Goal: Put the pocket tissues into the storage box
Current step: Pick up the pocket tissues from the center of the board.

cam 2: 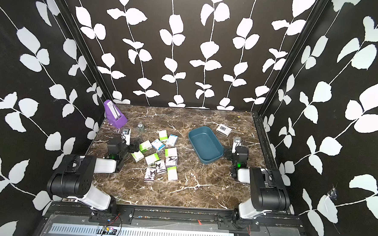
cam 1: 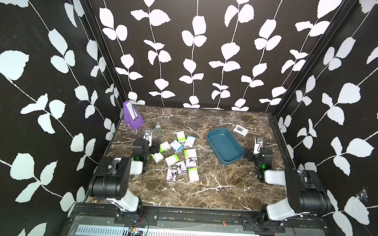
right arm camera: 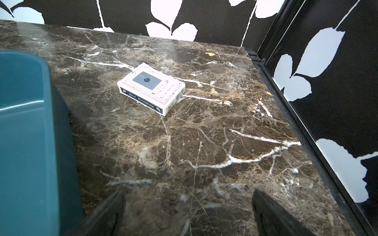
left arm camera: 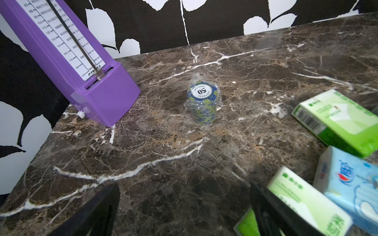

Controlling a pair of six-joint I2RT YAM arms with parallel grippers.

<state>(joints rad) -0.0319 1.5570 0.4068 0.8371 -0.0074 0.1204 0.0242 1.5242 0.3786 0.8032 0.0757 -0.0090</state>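
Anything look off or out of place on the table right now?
Nothing spilled or damaged. The pocket tissues lie scattered at all angles beside the storage box, which is empty and sits skewed to the table edges.

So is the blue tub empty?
Empty: the storage box shows only bare floor in both top views; the pocket tissues lie outside it.

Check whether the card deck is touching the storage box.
Apart. The right wrist view shows a strip of bare table between the card deck and the storage box; both top views show the same gap.
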